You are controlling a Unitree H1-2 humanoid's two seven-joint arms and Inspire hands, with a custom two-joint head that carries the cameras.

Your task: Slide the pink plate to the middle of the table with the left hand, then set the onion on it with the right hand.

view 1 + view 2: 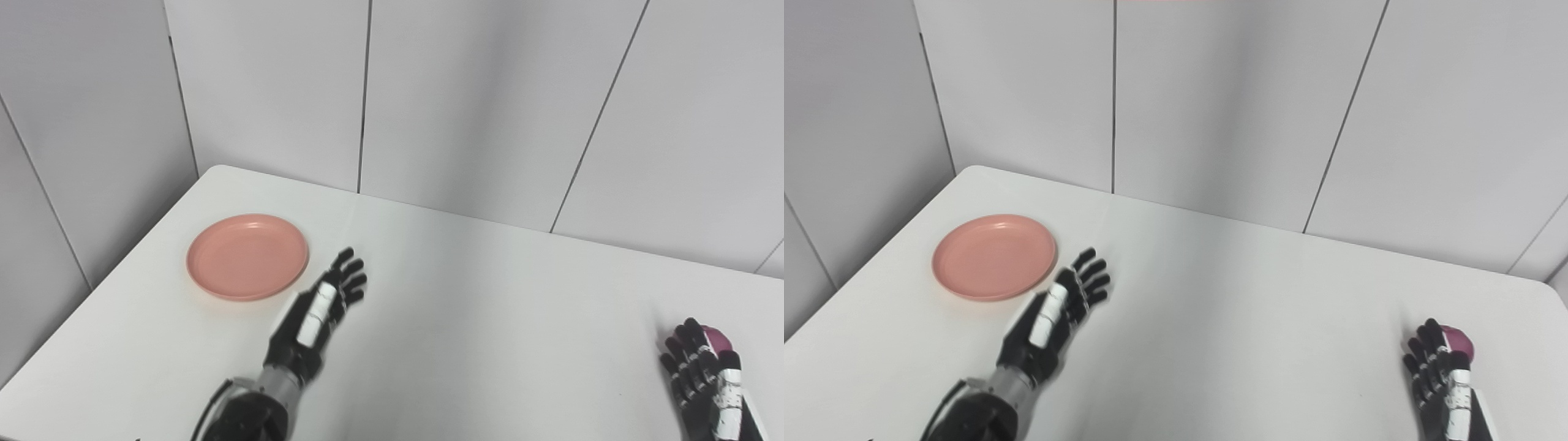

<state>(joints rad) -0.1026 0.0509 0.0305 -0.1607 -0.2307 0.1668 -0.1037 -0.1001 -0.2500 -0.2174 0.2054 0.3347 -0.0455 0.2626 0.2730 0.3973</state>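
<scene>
The pink plate (247,257) lies bare on the white table's (490,306) far left part. Just right of it, a small gap away, my left hand (331,300) hovers open with its fingers stretched toward the wall. At the bottom right a purple onion (715,337) rests on the table, mostly hidden behind my right hand (704,373). That hand's fingers stand straight and apart on the onion's left side, with the thumb close in front of it. They are not closed around the onion.
Grey wall panels stand right behind the table's far edge. The table's left edge runs close to the plate, and its rounded far right corner (1546,285) lies beyond the onion.
</scene>
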